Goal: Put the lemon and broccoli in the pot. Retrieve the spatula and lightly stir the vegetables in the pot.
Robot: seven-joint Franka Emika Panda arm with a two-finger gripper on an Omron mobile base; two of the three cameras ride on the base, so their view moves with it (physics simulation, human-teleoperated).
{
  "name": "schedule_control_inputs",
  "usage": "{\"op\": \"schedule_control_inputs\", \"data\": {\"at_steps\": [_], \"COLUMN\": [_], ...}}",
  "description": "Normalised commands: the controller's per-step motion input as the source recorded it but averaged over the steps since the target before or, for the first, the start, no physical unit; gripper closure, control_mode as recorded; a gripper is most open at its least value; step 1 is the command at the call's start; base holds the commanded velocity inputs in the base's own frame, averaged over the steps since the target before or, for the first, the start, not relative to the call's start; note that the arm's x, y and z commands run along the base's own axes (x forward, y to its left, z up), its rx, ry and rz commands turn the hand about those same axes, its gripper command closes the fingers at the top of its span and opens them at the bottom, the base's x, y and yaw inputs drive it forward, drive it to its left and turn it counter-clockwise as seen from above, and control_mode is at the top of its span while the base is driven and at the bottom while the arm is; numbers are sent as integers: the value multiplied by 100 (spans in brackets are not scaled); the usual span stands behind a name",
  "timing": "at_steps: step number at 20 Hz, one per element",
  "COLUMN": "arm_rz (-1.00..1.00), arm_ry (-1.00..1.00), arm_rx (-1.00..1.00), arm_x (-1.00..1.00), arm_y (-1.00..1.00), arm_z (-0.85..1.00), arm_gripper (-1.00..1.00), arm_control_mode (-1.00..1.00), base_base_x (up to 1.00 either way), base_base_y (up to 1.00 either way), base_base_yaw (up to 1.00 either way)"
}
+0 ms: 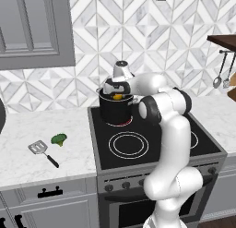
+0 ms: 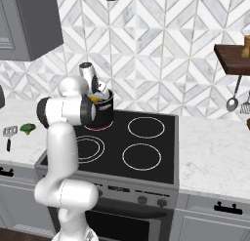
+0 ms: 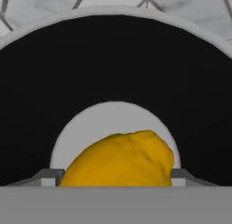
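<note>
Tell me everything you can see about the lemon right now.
The lemon is a small, lumpy, yellow-orange fruit with a matte skin. It sits at the mouth of the black pot on the stove's back-left burner, between the fingers of the gripper. The pictures show the fingers gripping it.

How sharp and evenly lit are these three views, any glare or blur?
Left base view: even, soft light, no glare, crisp stove. Right base view: the same flat light, with only faint shadows. Hand view: lemon close and slightly soft; pot interior black-walled with a plain light-grey bottom.
</note>
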Motion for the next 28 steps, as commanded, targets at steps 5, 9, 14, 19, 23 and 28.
{"op": "schedule_control_inputs", "data": {"at_steps": [5,9,14,19,23,28], "arm_rz": [0,0,0,0,0,0], "arm_ry": [0,0,0,-1,-1,-5], "arm_rx": [0,1,4,2,0,0], "arm_x": [0,0,0,0,0,-16], "arm_y": [0,0,0,0,0,0], "arm_z": [-27,-21,-19,-9,8,39], "arm_gripper": [-100,-100,-100,-100,-100,-100], "arm_control_mode": [-100,-100,-100,-100,-100,-100], "base_base_x": [0,0,0,0,0,0], "base_base_y": [0,0,0,0,0,0], "base_base_yaw": [0,0,0,0,0,0]}}
